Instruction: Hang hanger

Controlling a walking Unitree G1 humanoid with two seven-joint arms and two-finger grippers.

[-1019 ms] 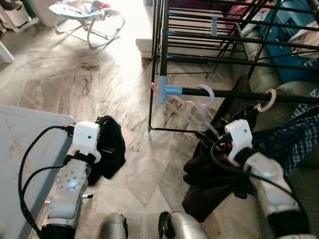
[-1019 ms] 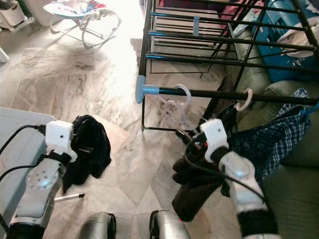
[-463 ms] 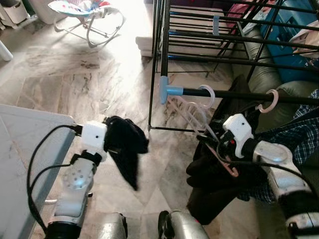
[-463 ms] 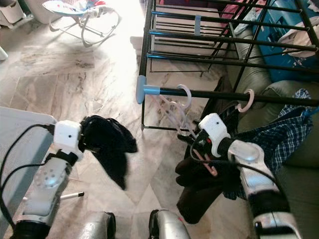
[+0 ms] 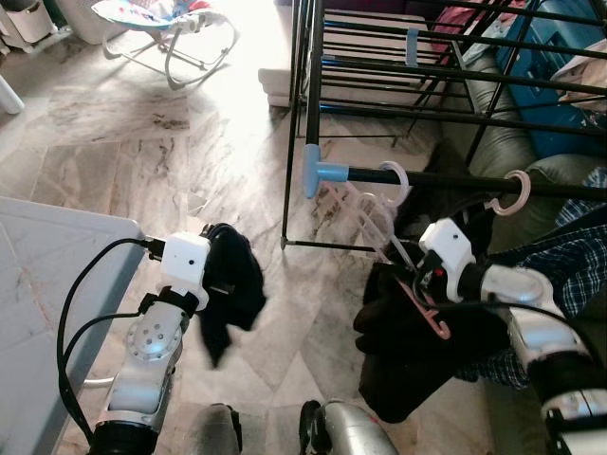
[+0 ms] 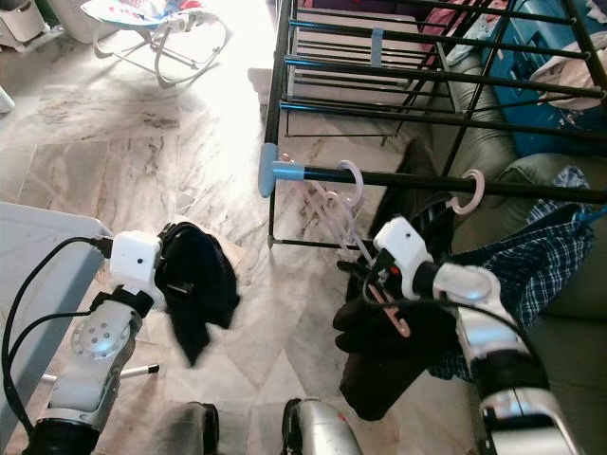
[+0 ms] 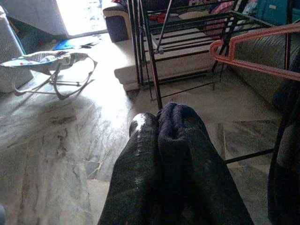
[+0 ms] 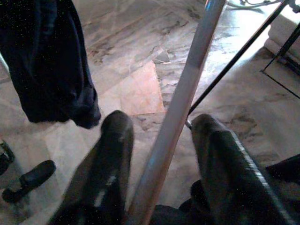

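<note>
My right gripper (image 5: 418, 277) is open around a pink hanger (image 5: 425, 310), just below the black rail (image 5: 455, 178) of the drying rack and in front of dark clothes (image 5: 417, 355) that hang there. In the right wrist view the hanger's bar (image 8: 173, 122) runs between the two fingers (image 8: 105, 173). Other pink hangers (image 5: 392, 180) hook over the rail next to its blue end cap (image 5: 313, 171). My left gripper (image 5: 214, 277) is shut on a black garment (image 5: 232, 296), held above the floor to the left of the rack. That garment (image 7: 187, 159) bunches against one finger (image 7: 140, 154).
A grey-white table (image 5: 47, 275) stands at my left. A plaid shirt (image 5: 560, 265) hangs at the right over a green sofa (image 5: 503, 142). A baby bouncer (image 5: 161, 24) sits far back on the marble floor. A white table leg with a black tip shows by my left arm.
My right gripper has stayed at about the same height below the rail with the pink hanger. The black garment in my left gripper swung out to the right and now hangs down.
</note>
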